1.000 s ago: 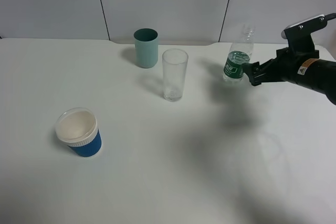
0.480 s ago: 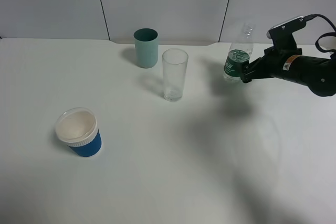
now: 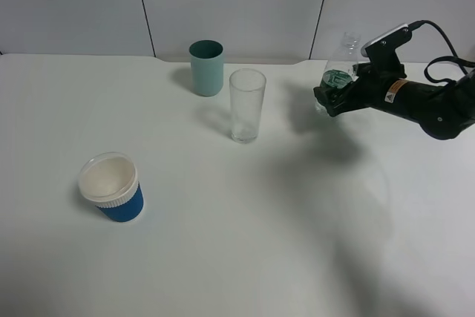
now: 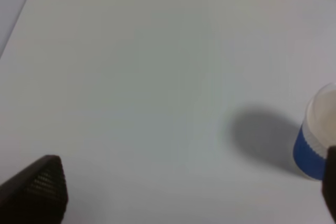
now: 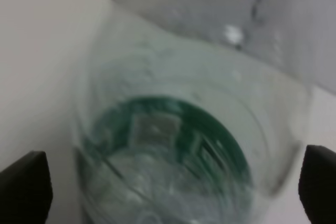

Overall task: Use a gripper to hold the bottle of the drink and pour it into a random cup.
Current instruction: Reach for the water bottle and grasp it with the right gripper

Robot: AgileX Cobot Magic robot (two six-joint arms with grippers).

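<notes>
The bottle of the drink (image 3: 342, 64) is small and clear with a dark green label. It stands upright at the back right of the white table (image 3: 223, 257). My right gripper (image 3: 331, 95) has its black jaws on either side of the bottle's lower body. In the right wrist view the bottle (image 5: 173, 145) fills the gap of the right gripper (image 5: 168, 187), with space left on one side, so the jaws are open. My left gripper (image 4: 184, 192) is open and empty over bare table, out of the exterior view.
A tall clear glass (image 3: 246, 105) stands left of the bottle, with a teal cup (image 3: 206, 67) behind it. A blue paper cup with a white rim (image 3: 111, 187) sits at the front left and shows in the left wrist view (image 4: 315, 140).
My right gripper has moved left and forward until its jaws stand around the bottle's lower body. The bottle and the cups have not moved.
</notes>
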